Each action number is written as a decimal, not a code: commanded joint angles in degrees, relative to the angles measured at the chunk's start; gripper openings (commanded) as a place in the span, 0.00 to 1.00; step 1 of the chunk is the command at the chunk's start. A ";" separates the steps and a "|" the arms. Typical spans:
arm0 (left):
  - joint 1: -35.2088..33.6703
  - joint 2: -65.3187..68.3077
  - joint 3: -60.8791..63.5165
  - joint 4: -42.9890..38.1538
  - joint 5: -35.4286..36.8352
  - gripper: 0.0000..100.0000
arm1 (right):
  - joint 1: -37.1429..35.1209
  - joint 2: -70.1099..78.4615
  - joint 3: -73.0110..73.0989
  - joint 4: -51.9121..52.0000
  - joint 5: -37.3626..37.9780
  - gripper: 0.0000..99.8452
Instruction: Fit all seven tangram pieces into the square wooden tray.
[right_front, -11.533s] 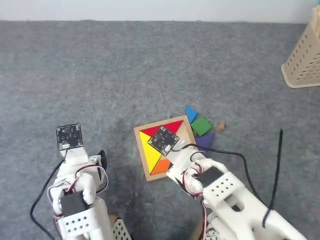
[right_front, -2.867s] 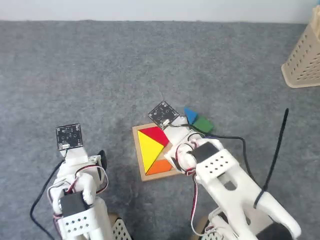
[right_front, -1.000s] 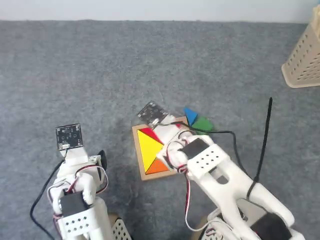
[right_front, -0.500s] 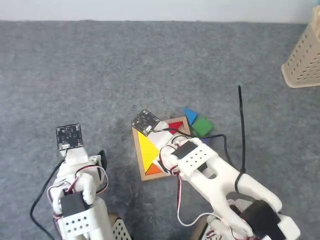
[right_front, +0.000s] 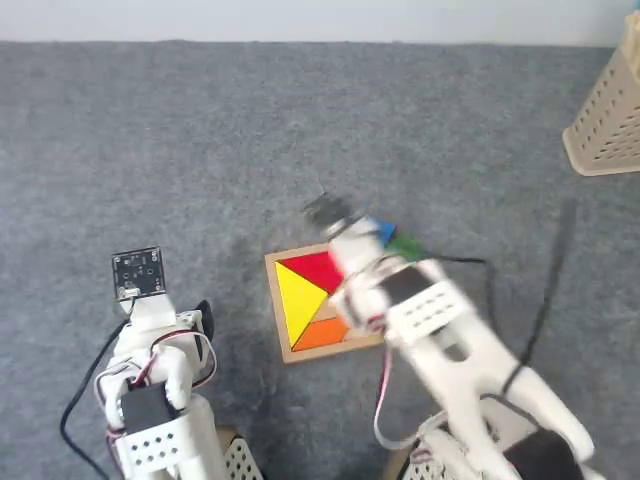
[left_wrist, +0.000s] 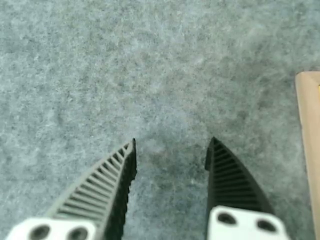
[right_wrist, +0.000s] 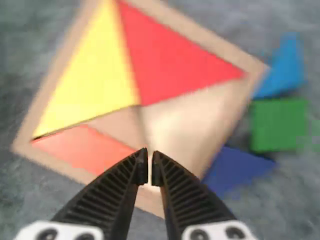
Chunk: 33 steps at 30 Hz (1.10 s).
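The right gripper (right_wrist: 149, 165) had its fingers pressed together on nothing and hung over the bare half of the tray (right_wrist: 185, 120), close to the orange parallelogram (right_wrist: 80, 147). The yellow triangle (right_wrist: 90, 85) and red triangle (right_wrist: 165, 60) lay seated beside it. Outside the rim lay the dark blue piece (right_wrist: 237, 170), close against it, then the green square (right_wrist: 277, 125) and the blue triangle (right_wrist: 287, 67). The left gripper (left_wrist: 172, 150) was spread over carpet, apart from the tray's edge.

The arm seemed to be between picks, with the tray about half filled. The next move would call for opening the fingers, shifting out over a loose piece, probably the dark blue one, and pinching its thin edges low against the carpet.
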 joint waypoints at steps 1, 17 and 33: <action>0.09 -0.88 -0.75 0.26 -0.26 0.22 | 15.87 -2.68 -6.77 3.12 -1.58 0.14; 0.09 -0.88 -0.75 0.26 -0.26 0.22 | 21.41 21.32 -20.13 -0.04 13.63 0.18; 0.09 -0.88 -0.75 0.26 -0.26 0.22 | 21.23 39.87 -31.65 -0.04 28.66 0.18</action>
